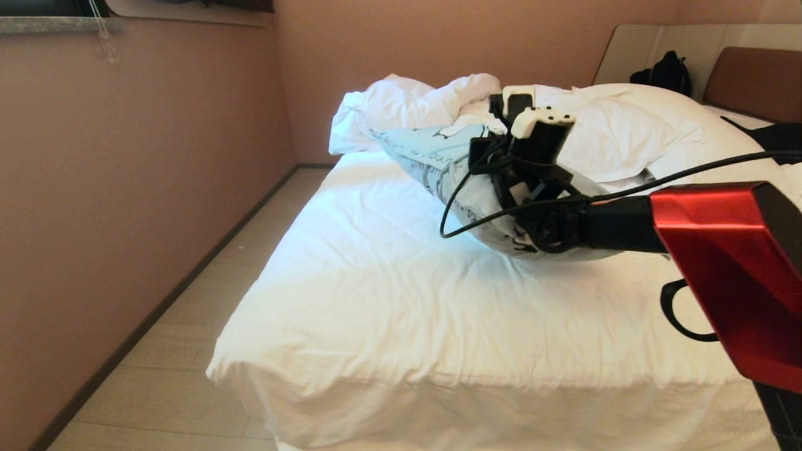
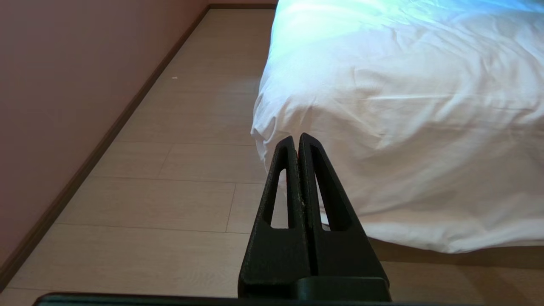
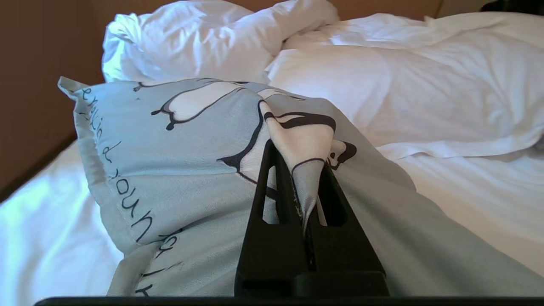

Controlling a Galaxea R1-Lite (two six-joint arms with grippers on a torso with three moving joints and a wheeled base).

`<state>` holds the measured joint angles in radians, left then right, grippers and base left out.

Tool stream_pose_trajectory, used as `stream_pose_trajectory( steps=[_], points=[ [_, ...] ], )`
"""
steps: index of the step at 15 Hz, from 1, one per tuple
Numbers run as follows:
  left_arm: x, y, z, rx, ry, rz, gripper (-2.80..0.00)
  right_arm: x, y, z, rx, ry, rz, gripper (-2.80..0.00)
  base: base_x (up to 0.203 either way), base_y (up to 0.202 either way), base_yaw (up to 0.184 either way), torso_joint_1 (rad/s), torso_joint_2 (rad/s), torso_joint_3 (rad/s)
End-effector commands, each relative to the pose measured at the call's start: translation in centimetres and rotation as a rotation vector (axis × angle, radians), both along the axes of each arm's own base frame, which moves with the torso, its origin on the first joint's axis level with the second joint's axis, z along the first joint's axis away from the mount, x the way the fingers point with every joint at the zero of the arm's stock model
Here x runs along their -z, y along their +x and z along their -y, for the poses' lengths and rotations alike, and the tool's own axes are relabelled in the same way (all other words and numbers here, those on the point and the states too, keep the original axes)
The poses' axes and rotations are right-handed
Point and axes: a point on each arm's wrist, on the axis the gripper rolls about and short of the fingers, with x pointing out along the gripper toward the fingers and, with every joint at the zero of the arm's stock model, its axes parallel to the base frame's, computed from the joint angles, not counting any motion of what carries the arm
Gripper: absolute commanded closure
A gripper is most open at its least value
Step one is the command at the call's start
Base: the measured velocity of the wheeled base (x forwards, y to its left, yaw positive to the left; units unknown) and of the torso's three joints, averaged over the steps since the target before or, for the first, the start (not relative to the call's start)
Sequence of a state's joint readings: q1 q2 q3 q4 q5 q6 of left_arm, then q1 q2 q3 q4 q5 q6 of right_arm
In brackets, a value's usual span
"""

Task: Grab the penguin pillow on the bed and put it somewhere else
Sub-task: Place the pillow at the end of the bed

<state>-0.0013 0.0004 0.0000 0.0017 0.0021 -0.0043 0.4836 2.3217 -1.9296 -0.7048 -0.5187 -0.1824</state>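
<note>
Where it sags from the pinch, the pillow (image 3: 178, 161) reads soft, light and limp; a fold of its case is clamped in the right gripper (image 3: 307, 178), mid-bed (image 1: 376, 300), before the duvet (image 1: 407, 103). Best hold: bunched fabric. Open sheet lies nearer; wall (image 1: 125, 188) and floor (image 1: 207, 300) flank the left edge. Left gripper (image 2: 296, 142): closed, empty, low beside the bed.

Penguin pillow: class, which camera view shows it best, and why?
The right wrist view: the penguin pillow fills it, print and writing clear, a fold pinched in the shut right pincer. The head view shows it smaller, partly hidden by the right arm. The left wrist view shows none, only bed and floor.
</note>
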Motion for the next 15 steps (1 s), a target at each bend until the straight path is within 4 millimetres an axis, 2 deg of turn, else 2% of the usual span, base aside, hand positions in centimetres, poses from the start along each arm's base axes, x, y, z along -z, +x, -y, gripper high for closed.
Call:
stream_pose_trajectory(
  steps=[1,3,5,7,8,9,15],
  points=[
    [0.0,0.0,0.0,-0.001,0.000,-0.001,0.00,3.1,1.2,-1.0,0.110,0.003,0.064,0.00,0.000,0.000,0.000,0.000,0.00,0.000],
    [0.0,0.0,0.0,-0.001,0.000,-0.001,0.00,4.5,1.7,-1.2,0.121,-0.005,0.044,0.00,0.000,0.000,0.000,0.000,0.00,0.000],
    [0.0,0.0,0.0,-0.001,0.000,-0.001,0.00,6.9,2.5,-1.6,0.124,-0.032,0.001,0.00,0.000,0.000,0.000,0.000,0.00,0.000],
    [0.0,0.0,0.0,-0.001,0.000,-0.001,0.00,8.1,2.8,-1.8,0.125,-0.052,-0.023,0.00,0.000,0.000,0.000,0.000,0.00,0.000],
    [0.0,0.0,0.0,-0.001,0.000,-0.001,0.00,8.4,2.9,-1.9,0.127,-0.062,-0.026,-1.83,0.000,0.000,0.000,0.000,0.00,0.000],
    [0.0,0.0,0.0,-0.001,0.000,-0.001,0.00,8.4,2.9,-1.9,0.127,-0.064,-0.029,-2.80,0.000,0.000,0.000,0.000,0.00,0.000],
    [0.0,0.0,0.0,-0.001,0.000,-0.001,0.00,4.9,1.0,-2.1,0.118,-0.044,-0.004,-2.80,0.000,0.000,0.000,0.000,0.00,0.000]
  ],
)
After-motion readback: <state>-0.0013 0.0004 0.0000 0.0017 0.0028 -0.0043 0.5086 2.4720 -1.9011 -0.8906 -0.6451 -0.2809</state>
